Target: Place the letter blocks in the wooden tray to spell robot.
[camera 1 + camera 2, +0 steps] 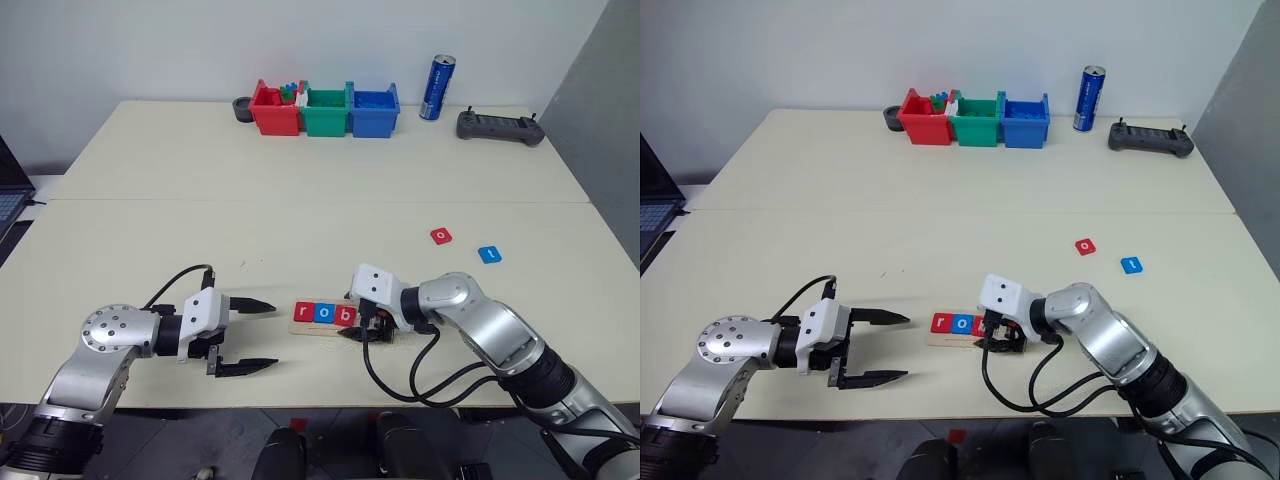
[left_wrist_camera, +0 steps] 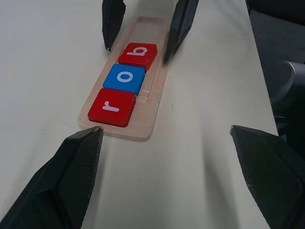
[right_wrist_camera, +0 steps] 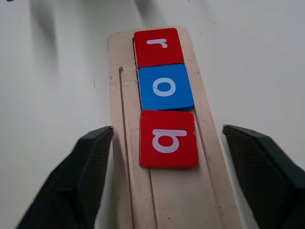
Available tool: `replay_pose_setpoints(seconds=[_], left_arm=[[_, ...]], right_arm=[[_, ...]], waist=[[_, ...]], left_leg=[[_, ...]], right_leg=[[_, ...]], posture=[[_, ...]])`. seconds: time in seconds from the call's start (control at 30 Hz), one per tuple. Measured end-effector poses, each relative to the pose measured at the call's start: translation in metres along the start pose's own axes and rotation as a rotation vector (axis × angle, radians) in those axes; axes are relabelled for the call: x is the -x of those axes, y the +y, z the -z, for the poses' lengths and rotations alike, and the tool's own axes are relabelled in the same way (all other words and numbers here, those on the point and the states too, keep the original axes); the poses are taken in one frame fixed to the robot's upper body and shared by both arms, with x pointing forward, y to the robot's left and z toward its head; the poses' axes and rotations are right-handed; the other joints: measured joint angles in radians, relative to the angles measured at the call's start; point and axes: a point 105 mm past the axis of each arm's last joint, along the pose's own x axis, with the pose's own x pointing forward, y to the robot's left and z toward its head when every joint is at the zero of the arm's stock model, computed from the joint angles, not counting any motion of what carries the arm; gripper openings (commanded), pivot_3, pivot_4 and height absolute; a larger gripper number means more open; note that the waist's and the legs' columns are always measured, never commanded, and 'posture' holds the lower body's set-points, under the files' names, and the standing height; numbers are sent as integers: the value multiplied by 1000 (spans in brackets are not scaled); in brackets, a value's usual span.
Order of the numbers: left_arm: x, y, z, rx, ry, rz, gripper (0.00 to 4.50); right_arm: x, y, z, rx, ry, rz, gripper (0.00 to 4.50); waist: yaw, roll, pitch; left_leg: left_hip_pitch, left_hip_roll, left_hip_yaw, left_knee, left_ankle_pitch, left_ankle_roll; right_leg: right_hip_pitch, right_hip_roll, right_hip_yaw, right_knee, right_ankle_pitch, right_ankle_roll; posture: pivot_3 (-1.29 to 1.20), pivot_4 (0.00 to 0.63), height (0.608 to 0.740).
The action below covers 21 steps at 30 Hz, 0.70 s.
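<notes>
My right hand (image 3: 164, 162) sits low centre in the head view, fingers wide apart, straddling the red "b" block (image 3: 168, 139) with nothing clamped; the block lies flat in the slot. My left hand (image 1: 245, 335) is lower left of the frame, fingers apart too, empty, pointing at the near end of the wooden tray (image 2: 147, 121).

The tray lies on the bench (image 1: 300, 220) at lower centre, between my two hands. It holds three letter blocks in a row: red "r" (image 3: 157, 46), blue "o" (image 3: 164, 87), then the "b". "r" and "o" are touching, "b" just beside the "o" and a bit skewed. The rest of the slot past the "b" is bare.

Step, as I judge it: third letter seated, "rob" done, two to go. Next move calls for backing my right hand off the tray and reaching right of centre for the red "o" block (image 1: 441, 236), then the blue "t" block (image 1: 489, 254), both loose on the bench, well apart from the tray.

Top centre: red bin (image 1: 272, 112) with small coloured pieces I can't identify, green bin (image 1: 326, 115), blue bin (image 1: 374, 113); contents of those two unclear.
</notes>
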Motion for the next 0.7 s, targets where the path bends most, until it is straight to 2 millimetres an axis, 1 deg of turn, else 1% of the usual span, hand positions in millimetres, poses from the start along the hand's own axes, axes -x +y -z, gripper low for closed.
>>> replay_pose_setpoints(seconds=[0.1,0.17,0.23,0.3,0.37,0.4,0.5,0.6,0.63,0.7], left_arm=[[0,3,-3,-4,-1,-5,4500],[-1,3,-4,0,0,-5,4500],[-2,3,-4,2,0,-3,4500],[-4,3,-6,1,0,0,4500],[-4,4,-8,1,0,-6,4500],[-4,4,-8,6,1,-8,4500],[-4,4,-9,6,0,-6,4500],[-5,6,-13,-5,-3,-5,4500],[-5,6,-14,-7,-4,-4,4500],[-6,5,-15,-8,-4,-1,4500]], right_arm=[[1,-1,-2,-6,-4,4,4482],[8,-2,-8,-17,-25,6,4482],[16,-4,-15,-7,-41,15,4119],[23,-5,-16,-1,-41,22,3595],[27,-1,-11,1,-23,20,2749],[28,0,-7,-7,-13,16,2454],[27,4,1,-28,5,8,1318],[25,7,3,-29,15,-5,259],[25,9,4,-27,18,-12,29],[23,14,5,-25,21,-38,29]], waist=[[0,0,0],[0,0,0],[0,0,0],[0,0,0],[1,0,0],[1,0,0],[0,0,0],[0,0,0],[0,0,0],[0,0,0]], left_leg=[[0,0,0,0,0,0],[0,0,0,0,0,0],[0,0,0,0,0,0],[0,0,0,0,0,0],[0,0,0,0,0,0],[0,0,0,0,0,0],[0,0,0,0,0,0],[0,0,0,0,0,0],[0,0,0,0,0,0],[0,0,0,0,0,0]], right_leg=[[0,0,0,0,0,0],[0,0,0,0,0,0],[0,0,0,0,0,0],[0,0,0,0,0,0],[0,0,0,0,0,0],[0,0,0,0,0,0],[0,0,0,0,0,0],[0,0,0,0,0,0],[0,0,0,0,0,0],[0,0,0,0,0,0]], posture=[[0,150,740],[0,150,740],[0,150,740],[0,150,740],[0,150,740],[0,150,740],[0,150,740],[0,150,740],[0,150,740],[0,150,740]])
